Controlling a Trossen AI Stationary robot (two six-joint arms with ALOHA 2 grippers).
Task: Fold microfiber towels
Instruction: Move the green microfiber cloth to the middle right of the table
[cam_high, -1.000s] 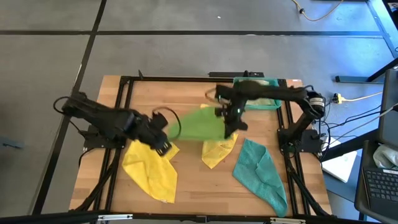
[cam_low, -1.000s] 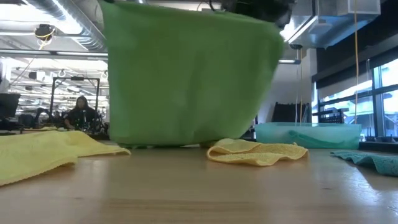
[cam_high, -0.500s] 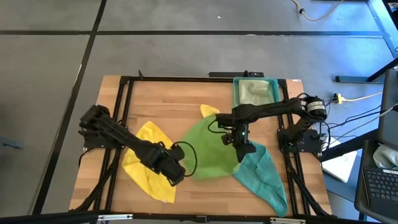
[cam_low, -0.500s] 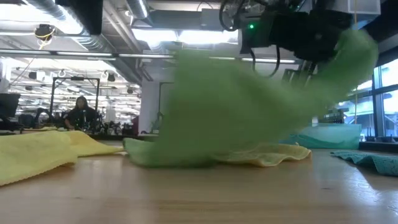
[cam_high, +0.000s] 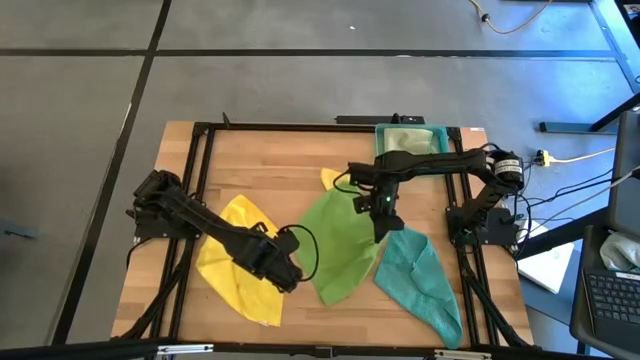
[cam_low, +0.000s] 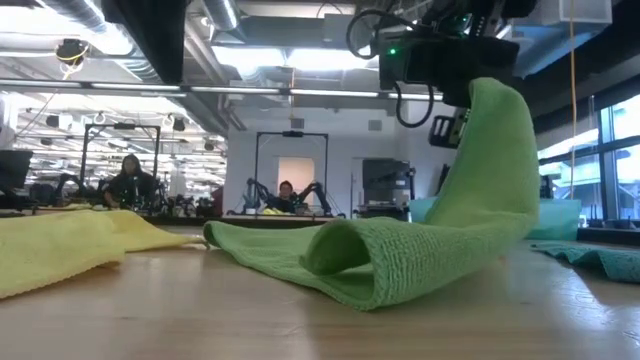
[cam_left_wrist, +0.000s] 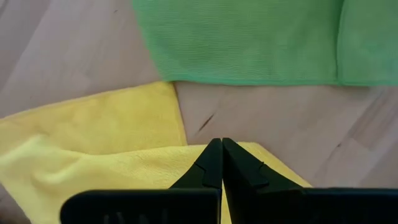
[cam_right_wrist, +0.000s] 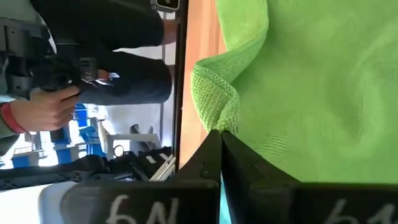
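The right gripper pinches the bright green towel by one corner, lowering it to the tabletop. Beside that towel, the left gripper has empty, closed jaws.

Place: a robotics lab or workshop hall.
Landmark: wooden tabletop in a black metal frame, standing on a grey floor.
Overhead of tabletop: exposed ducts and strip lights.
Behind tabletop: another black frame rig with robot arms, and seated people at benches.
Right of tabletop: a keyboard, loose cables, tall windows.
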